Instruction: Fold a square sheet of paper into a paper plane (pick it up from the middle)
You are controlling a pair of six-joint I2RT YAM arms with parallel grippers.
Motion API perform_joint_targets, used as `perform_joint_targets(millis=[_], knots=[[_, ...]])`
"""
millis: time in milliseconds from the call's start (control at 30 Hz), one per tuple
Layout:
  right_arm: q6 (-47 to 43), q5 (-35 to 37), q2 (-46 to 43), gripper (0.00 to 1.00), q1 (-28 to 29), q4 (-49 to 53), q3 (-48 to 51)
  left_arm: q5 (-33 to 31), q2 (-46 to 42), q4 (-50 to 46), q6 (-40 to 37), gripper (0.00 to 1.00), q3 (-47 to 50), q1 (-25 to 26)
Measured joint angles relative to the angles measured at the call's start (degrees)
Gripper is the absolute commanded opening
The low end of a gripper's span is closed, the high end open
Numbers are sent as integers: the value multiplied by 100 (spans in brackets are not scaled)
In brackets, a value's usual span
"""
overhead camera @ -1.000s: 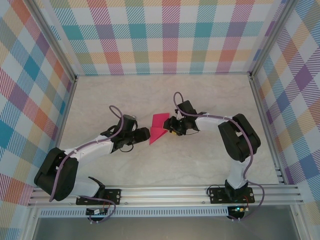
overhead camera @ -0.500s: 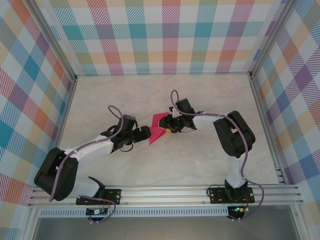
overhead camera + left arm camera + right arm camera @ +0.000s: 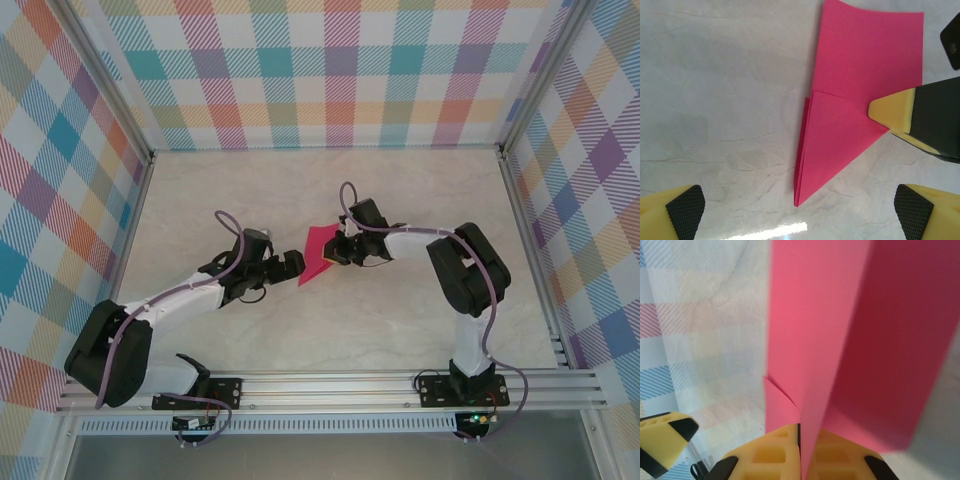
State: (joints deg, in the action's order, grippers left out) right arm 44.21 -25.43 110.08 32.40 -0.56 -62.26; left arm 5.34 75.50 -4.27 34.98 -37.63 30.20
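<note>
The pink sheet of paper (image 3: 319, 253) lies mid-table, folded into layers with a pointed nose (image 3: 798, 200) and a wide flat rear (image 3: 875, 50). My right gripper (image 3: 337, 251) is shut on the sheet's right edge. In the right wrist view the paper (image 3: 840, 330) rises from between the closed yellow fingers (image 3: 770, 455), one flap standing upright. In the left wrist view one right fingertip (image 3: 892, 111) presses on the paper. My left gripper (image 3: 294, 263) stands open just left of the nose, pads (image 3: 686, 209) wide apart and nothing between them.
The marble tabletop (image 3: 250, 190) is ringed by plaid walls (image 3: 330, 70) and aluminium rails (image 3: 330, 385). Both arms reach in from the near edge and meet at the paper. One left finger (image 3: 662, 440) appears low in the right wrist view.
My right gripper slid left onto the paper's edge and closed on it. My left gripper opened wide beside the nose and stayed about where it was.
</note>
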Motion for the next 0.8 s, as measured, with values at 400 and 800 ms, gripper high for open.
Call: perform_joint_targets(millis=[400, 800], knots=[[1126, 1528, -1622, 4, 302, 940, 457, 208, -542, 833, -1069, 93, 356, 372], [1818, 2479, -1672, 4, 597, 1974, -72, -26, -699, 1692, -1827, 89, 754, 756]])
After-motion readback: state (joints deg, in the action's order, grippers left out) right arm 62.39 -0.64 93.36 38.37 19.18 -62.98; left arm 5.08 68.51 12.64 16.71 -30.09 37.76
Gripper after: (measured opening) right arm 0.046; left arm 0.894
